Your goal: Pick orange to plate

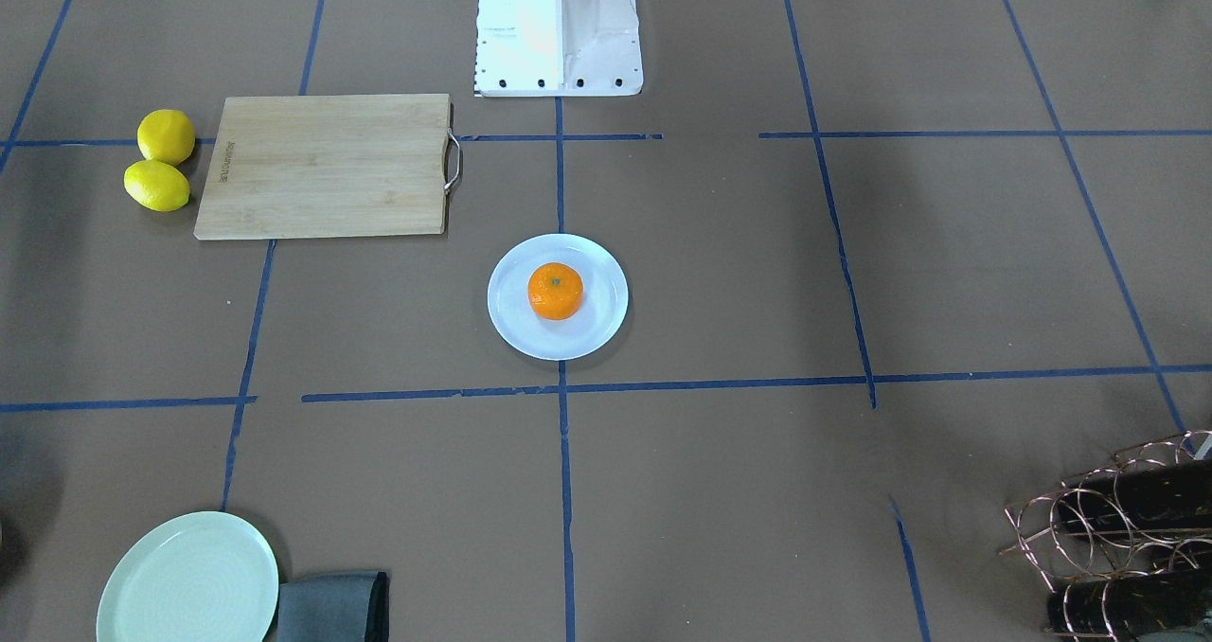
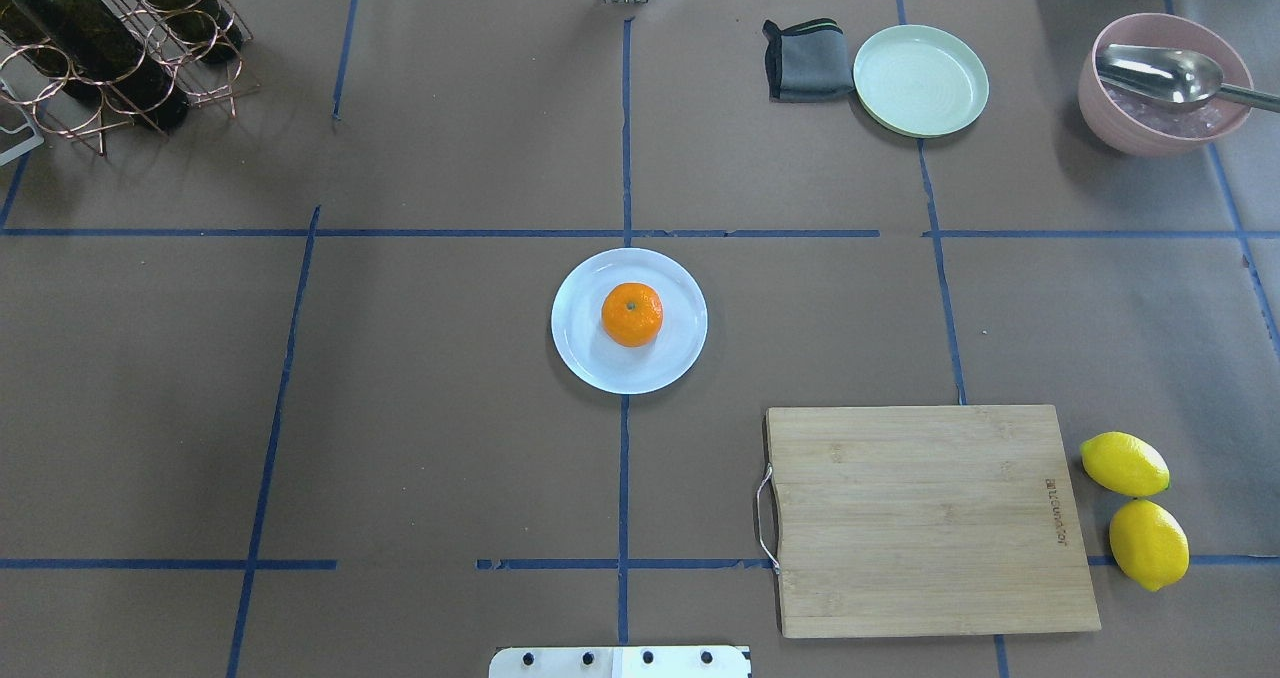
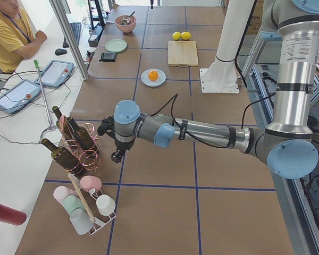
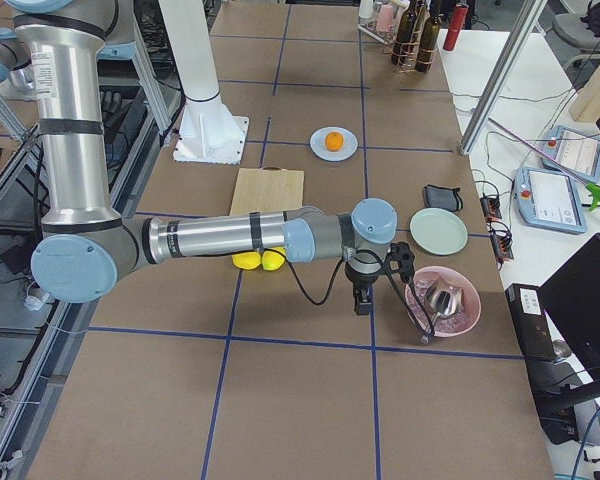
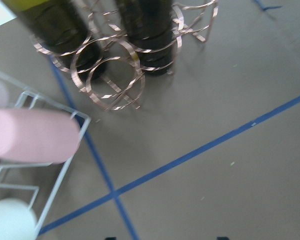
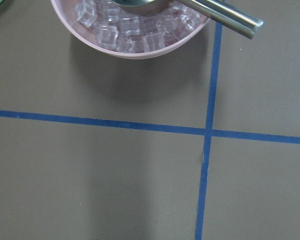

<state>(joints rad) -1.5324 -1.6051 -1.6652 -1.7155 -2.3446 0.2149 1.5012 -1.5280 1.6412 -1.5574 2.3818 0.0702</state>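
The orange [image 2: 631, 314] lies in the middle of the pale bluish-white plate [image 2: 580, 353] at the table's centre, stem spot up; the front view shows the same orange [image 1: 555, 291] on the plate [image 1: 511, 325]. No gripper is near it. My left gripper [image 3: 116, 155] hangs over the table's left end beside the bottle rack, pointing down. My right gripper [image 4: 361, 300] hangs over the right end next to the pink bowl. Both show only in the side views, the left one part open and the right one open.
A wooden cutting board [image 2: 925, 518] lies right of the plate, with two lemons [image 2: 1135, 508] beyond it. A green plate [image 2: 920, 80], grey cloth [image 2: 805, 60] and pink bowl of ice with a spoon [image 2: 1160, 88] stand far right. The copper bottle rack [image 2: 110, 48] is far left, a cup rack [image 3: 87, 204] past it.
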